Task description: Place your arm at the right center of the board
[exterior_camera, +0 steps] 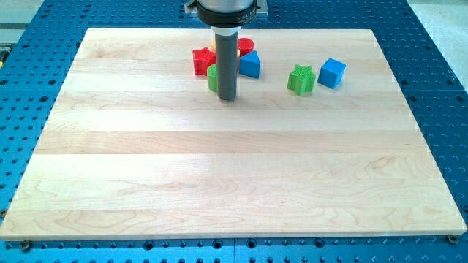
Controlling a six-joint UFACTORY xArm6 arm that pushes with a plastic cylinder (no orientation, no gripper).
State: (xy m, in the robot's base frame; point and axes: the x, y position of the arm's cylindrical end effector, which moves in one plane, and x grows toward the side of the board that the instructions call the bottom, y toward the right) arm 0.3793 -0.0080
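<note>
My tip (227, 98) rests on the wooden board (219, 168) near the view's top centre. The rod stands in front of a cluster of blocks: a red star-like block (201, 61) at its left, a green block (212, 77) partly hidden right behind the rod, a blue block (250, 64) at its right, a red round block (245, 45) behind, and a sliver of yellow (213, 50). Further right lie a green star block (300, 79) and a blue cube (332, 73). The tip is just below the cluster, close to the green block.
The board lies on a blue perforated table (439, 66) that surrounds it on all sides. The arm's head (225, 11) hangs over the board's top edge.
</note>
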